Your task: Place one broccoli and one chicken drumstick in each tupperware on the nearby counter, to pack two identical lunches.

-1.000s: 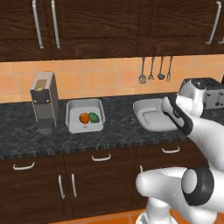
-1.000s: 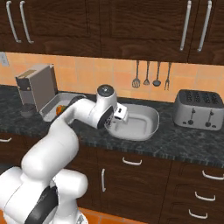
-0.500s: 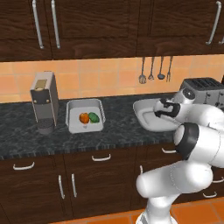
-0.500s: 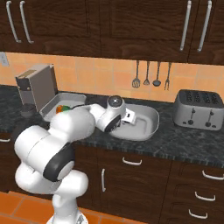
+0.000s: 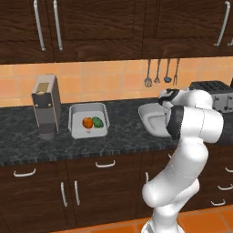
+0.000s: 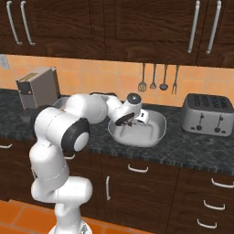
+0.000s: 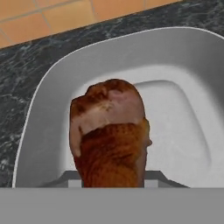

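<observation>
I see the dark speckled counter (image 5: 113, 141) running the full width over the wooden cabinets, with a coffee machine (image 5: 46, 105) at its left end and a silver toaster (image 6: 204, 114) at its right. Between them sit the two tubs, well apart: the squarish tupperware (image 5: 75, 118) just beside the coffee machine, and the wider tupperware with the flared rim (image 6: 157, 130) nearer the toaster, with bare counter on both sides of it. In the squarish tub a chicken drumstick (image 5: 87, 122) and a broccoli (image 5: 97, 121) lie touching, side by side. My end effector (image 6: 130, 119) hangs over the wider tub's bare floor, clenched on the second drumstick (image 7: 109, 131); in the hand view its long axis runs away from the camera, rounded end pointing toward the tub's far wall and the tiled backsplash.
</observation>
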